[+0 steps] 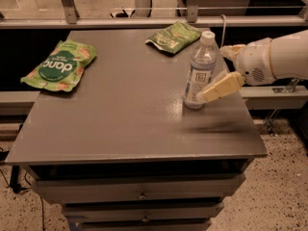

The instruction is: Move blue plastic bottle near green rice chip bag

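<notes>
The blue plastic bottle (198, 66) stands upright on the right part of the grey table (125, 109); it is clear with a white cap and a white-and-blue label. The green rice chip bag (60, 65), bright green with "dang" lettering, lies flat at the table's far left. My gripper (214, 74) reaches in from the right at the bottle's side, open. Its near yellowish finger (220, 87) crosses in front of the bottle's lower part; the far finger (231, 50) sits behind and to the right of the bottle. The bottle is not held.
A smaller olive-green bag (173, 36) lies at the table's back, just behind and left of the bottle. A railing (144, 22) runs behind the table. Drawers (139, 189) sit under the tabletop. The white arm (276, 57) extends past the right edge.
</notes>
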Available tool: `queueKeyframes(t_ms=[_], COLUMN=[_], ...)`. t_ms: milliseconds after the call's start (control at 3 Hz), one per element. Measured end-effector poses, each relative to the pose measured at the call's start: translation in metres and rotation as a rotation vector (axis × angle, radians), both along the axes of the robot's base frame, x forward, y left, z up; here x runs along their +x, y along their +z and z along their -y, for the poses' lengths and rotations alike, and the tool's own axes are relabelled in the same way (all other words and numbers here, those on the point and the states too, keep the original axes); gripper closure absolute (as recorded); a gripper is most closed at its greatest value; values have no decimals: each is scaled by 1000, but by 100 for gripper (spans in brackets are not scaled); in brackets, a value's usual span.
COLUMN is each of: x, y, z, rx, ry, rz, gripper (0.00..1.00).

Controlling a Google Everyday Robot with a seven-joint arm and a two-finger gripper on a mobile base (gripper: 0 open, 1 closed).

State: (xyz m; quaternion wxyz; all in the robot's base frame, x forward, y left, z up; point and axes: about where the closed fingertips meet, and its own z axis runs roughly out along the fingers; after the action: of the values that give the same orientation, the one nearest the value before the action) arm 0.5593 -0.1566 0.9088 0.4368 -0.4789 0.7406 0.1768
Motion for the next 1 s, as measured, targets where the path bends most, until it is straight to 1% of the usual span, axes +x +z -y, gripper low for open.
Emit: queueKeyframes(t_ms=[333, 667, 1000], x=[6, 7, 24], y=[4, 7, 25], z=[-33, -52, -72], rx=[136, 209, 230], ry=[32, 51, 72], rz=[-23, -28, 22], gripper=[18, 41, 65])
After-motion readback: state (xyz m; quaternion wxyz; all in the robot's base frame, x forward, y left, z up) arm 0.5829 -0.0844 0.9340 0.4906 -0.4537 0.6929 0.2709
